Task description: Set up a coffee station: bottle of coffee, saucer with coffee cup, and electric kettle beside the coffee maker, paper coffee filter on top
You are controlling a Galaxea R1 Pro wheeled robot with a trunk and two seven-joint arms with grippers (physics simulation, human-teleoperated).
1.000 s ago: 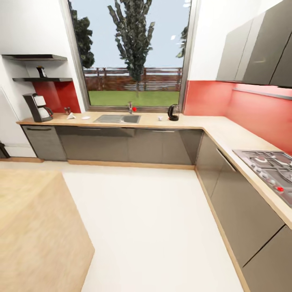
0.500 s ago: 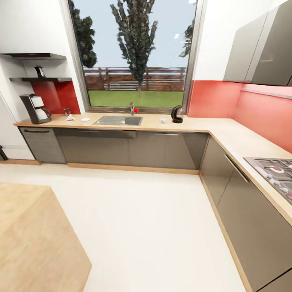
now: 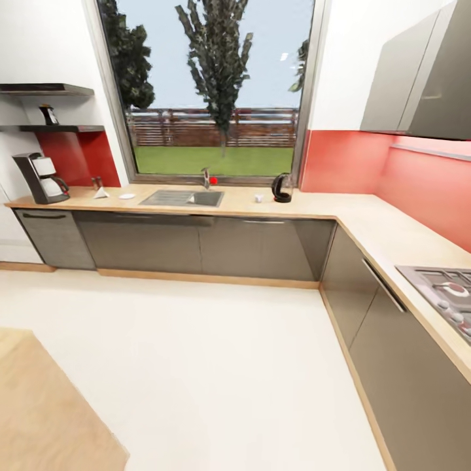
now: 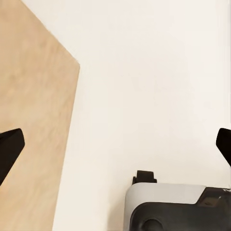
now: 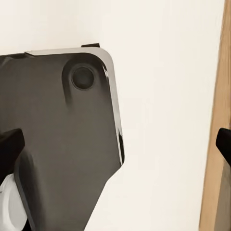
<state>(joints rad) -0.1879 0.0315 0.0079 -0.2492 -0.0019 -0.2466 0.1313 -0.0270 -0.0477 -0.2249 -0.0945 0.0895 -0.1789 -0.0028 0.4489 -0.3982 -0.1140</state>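
The head view is looking across a pale floor toward the kitchen countertop, a long wood-look surface running under the window and turning along the wall at 3 o'clock. The coffee maker is standing at the surface's far end at about 10 o'clock. Toward the sink from it, the paper coffee filter is resting near a small dark object, with the saucer lying just beside the filter. Past the sink, toward 1 o'clock, the tiny coffee cup is sitting near the electric kettle, well apart from the saucer. The bottle of coffee is standing on the kitchen shelf above the coffee maker.

In the left wrist view, the left gripper is hanging over the floor with its fingers spread wide, holding nothing. The right gripper is likewise showing its fingers spread apart over the robot's dark base, also holding nothing.
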